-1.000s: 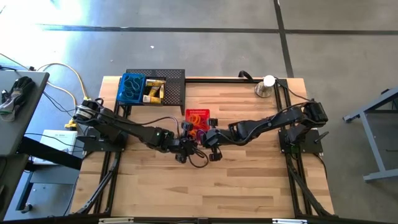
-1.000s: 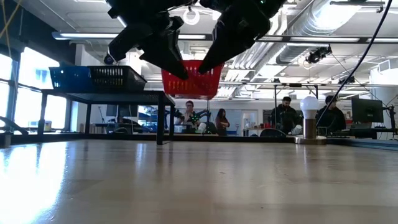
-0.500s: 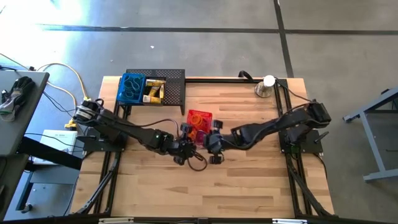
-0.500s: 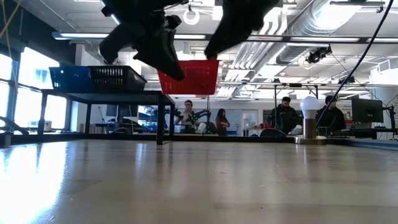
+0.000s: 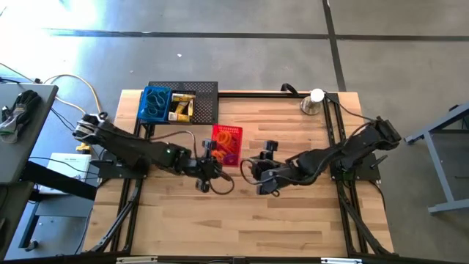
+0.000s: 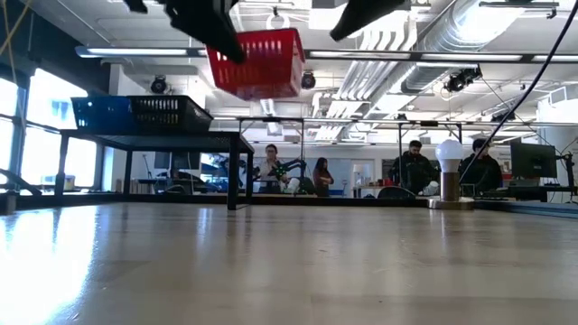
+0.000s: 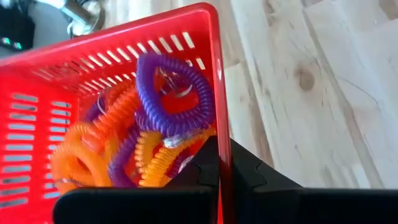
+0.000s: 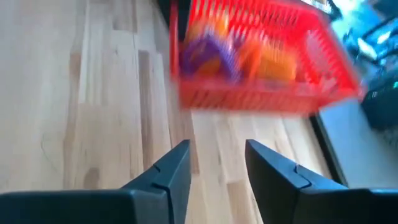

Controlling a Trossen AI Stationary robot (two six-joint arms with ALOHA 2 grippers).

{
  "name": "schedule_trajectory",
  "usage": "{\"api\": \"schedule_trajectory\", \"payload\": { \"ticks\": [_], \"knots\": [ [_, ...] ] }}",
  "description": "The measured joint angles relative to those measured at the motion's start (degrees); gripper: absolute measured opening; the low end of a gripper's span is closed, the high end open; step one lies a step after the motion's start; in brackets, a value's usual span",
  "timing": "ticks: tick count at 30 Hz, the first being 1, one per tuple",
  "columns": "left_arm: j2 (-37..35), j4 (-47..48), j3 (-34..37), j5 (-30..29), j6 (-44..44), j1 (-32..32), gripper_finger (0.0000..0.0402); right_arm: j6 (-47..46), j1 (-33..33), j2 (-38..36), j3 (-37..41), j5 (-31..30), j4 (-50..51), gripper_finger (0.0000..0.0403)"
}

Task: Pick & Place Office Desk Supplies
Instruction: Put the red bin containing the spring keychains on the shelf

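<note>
Two grippers up: left gripper (image 5: 210, 156) clamped on red basket (image 5: 226, 144) rim, coiled loops (image 7: 163, 94) inside, lifted off table (image 5: 293, 220). Right gripper (image 8: 217, 163) fingers apart, empty, beside basket.

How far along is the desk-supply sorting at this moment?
Done: coil loops sit in the red basket. In hand: left gripper clamps the basket's rim, lifted off the table; right gripper is open, empty. Left: setting it on the black mesh shelf.

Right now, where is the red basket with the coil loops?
In the high view, the red basket hangs above the table's middle, gripped by the left gripper, just right of the black mesh shelf.
</note>
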State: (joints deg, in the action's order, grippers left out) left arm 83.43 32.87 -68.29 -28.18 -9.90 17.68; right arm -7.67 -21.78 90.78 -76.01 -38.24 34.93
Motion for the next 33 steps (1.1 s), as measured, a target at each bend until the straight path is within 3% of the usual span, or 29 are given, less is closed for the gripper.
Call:
{"api": "schedule_trajectory", "payload": {
  "ticks": [8,13,20,33],
  "knots": [
    [-1.57,18.21,-9.99,3.45,-2.77,-7.95,0.0001,-6.27,0.00,-0.04,-0.06,2.80,4.06,0.0129],
    [-2.59,18.49,-11.33,5.55,-8.14,-14.59,0.0001,-6.86,0.02,-0.04,-0.06,2.82,3.90,0.0125],
    [-3.24,22.96,-11.25,11.02,-7.01,-23.59,0.0001,-8.04,0.02,-0.04,-0.06,3.63,4.71,0.0125],
    [-3.38,22.26,-9.40,14.51,-8.76,-28.87,0.0001,-9.22,0.45,-0.04,-0.04,3.69,6.67,0.0125]
  ]
}}
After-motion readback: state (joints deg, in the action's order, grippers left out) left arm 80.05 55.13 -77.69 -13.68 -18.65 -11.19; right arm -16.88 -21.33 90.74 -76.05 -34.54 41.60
